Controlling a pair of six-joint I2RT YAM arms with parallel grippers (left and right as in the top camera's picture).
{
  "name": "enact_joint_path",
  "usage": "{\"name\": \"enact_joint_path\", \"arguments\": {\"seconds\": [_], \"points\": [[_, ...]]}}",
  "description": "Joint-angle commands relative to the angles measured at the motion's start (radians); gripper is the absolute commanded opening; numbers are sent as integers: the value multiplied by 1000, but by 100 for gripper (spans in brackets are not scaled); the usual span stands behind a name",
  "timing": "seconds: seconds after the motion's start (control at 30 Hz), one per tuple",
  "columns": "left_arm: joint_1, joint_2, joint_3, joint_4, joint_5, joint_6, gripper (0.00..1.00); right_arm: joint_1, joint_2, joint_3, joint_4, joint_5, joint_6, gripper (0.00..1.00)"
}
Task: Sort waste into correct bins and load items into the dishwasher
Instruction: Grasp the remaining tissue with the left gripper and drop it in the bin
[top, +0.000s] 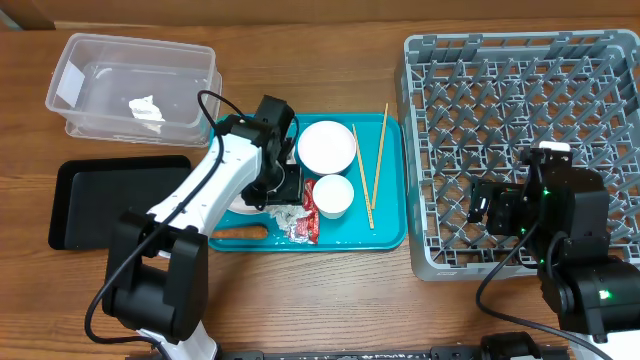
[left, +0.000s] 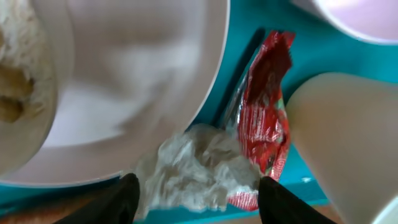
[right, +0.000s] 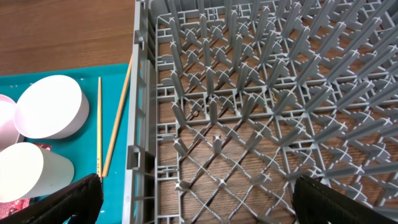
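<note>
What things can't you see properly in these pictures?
- Plate: overhead, left arm covers most of it.
- Food scraps: left wrist view, blurred, cut off by the left edge.
- Wrapper print: left wrist view, blurred, unreadable.
- Pale lump in clear tub: overhead, too small to identify.

The table (top: 320, 60) reads to me as brown wood with a plain grain and a low sheen. At the far left, the tub (top: 75, 60) is clear plastic, glossy, with a slightly cloudy wall. Near it, the black tray (top: 110, 200) looks like smooth plastic with a dull shine. The teal tray (top: 385, 225) is smooth plastic too. On the right, the dish rack (top: 520, 110) is matt grey moulded plastic. The chopsticks (top: 378, 165) are pale bare wood.

In my left wrist view the tissue (left: 199, 168) is white, crumpled and heavily creased. The wrapper (left: 264, 118) is glossy red film, wrinkled. The plate (left: 137, 74) is white, smooth and shiny, and the rice (left: 18, 68) on it looks lumpy and rough.
</note>
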Motion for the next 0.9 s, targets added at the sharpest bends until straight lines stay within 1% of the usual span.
{"name": "enact_joint_path", "arguments": {"seconds": [0.0,0.1,0.2,0.23,0.33,0.4,0.5,0.6,0.87], "points": [[-8,11,-45,32,-7,-13,65,-3,-5,29,4,7,4,100],[-8,11,-67,38,-6,-14,63,-3,-5,29,4,7,4,100],[-8,11,-72,36,-1,-14,49,-3,-5,29,4,7,4,100],[-8,11,-72,37,7,-14,43,-3,-5,29,4,7,4,100],[-8,11,-71,38,31,-14,18,-3,-5,29,2,7,4,100],[-8,11,-71,38,32,-14,4,-3,-5,29,1,7,4,100],[-6,10,-65,30,32,-13,4,-3,-5,29,2,7,4,100],[-5,10,-34,-12,31,-13,4,-3,-5,29,1,7,4,100],[11,-26,155,-161,11,-5,4,-3,-5,29,2,7,4,100]]}}
